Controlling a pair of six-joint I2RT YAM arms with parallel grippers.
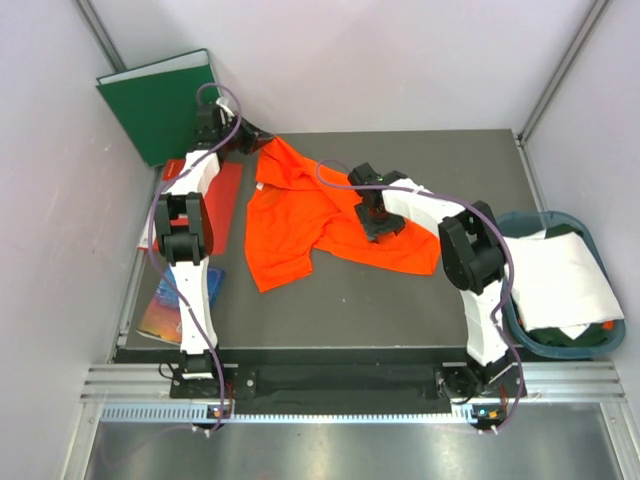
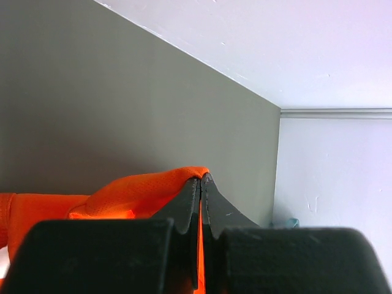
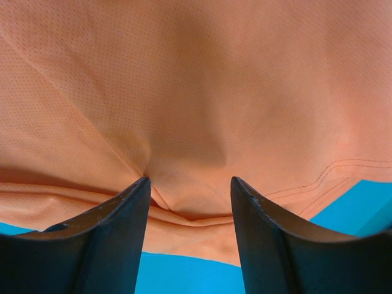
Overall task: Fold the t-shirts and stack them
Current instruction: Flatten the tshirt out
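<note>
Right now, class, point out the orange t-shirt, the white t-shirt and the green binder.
orange t-shirt [image 1: 288,238]: top external view, flat left panel.
white t-shirt [image 1: 563,278]: top external view, draped middle.
green binder [image 1: 157,108]: top external view, front cover.

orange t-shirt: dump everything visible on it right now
The orange t-shirt is bright orange, a fine perforated knit with a stitched hem. It lies unfolded and rumpled on the dark table, left of centre, one corner drawn toward the far left. The left gripper is shut on that edge, with cloth pinched between its fingers. The right gripper is open, fingers down on the shirt's right part, a pucker between them.
</note>
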